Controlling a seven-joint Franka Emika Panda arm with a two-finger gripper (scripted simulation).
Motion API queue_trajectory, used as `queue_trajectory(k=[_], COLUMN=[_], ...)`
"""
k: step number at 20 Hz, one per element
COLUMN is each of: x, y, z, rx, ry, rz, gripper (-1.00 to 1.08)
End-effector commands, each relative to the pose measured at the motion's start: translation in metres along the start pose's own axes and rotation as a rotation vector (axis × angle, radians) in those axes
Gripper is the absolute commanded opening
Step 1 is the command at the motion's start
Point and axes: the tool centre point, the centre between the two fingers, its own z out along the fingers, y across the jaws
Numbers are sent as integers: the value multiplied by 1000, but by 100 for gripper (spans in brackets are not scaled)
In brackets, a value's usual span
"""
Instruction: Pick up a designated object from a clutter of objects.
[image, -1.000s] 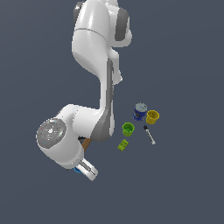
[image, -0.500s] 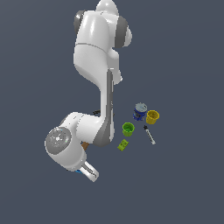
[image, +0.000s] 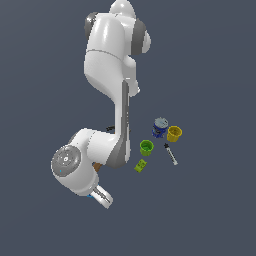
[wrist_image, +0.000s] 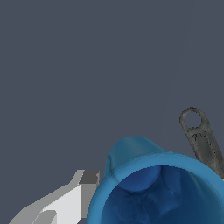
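The bright-blue cup fills the near part of the wrist view, tilted, with its open mouth toward the camera. One grey-and-white finger lies against its outer wall; the other finger is hidden. In the exterior view my gripper sits low at the exterior view's left, under the bent arm. Only a sliver of the blue cup shows beside the fingers there. The gripper is shut on the cup, well away from the rest of the clutter.
To the exterior view's right of the arm stand a green cup, a yellow cup and a dark-blue can. A small green box and a slim tool lie near them. A grey wrench lies beyond the cup.
The arm has barely moved: the wrist has shifted slightly toward the exterior view's right and slightly lower, with the blue cup staying at the fingers. The other objects have not moved.
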Motion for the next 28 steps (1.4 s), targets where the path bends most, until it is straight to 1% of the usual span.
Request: queue_trajectory(k=[1,9,16,22,28], x=[0,-2,-15,-36,-67], y=[0,0,0,0,-1], z=[-1,-2,-14,-35,-65], rx=[0,0,0,1,1], ry=[1,0,0,0,0], rz=[0,0,0,0,0], gripper=[-100,-100,-100,-100,-100])
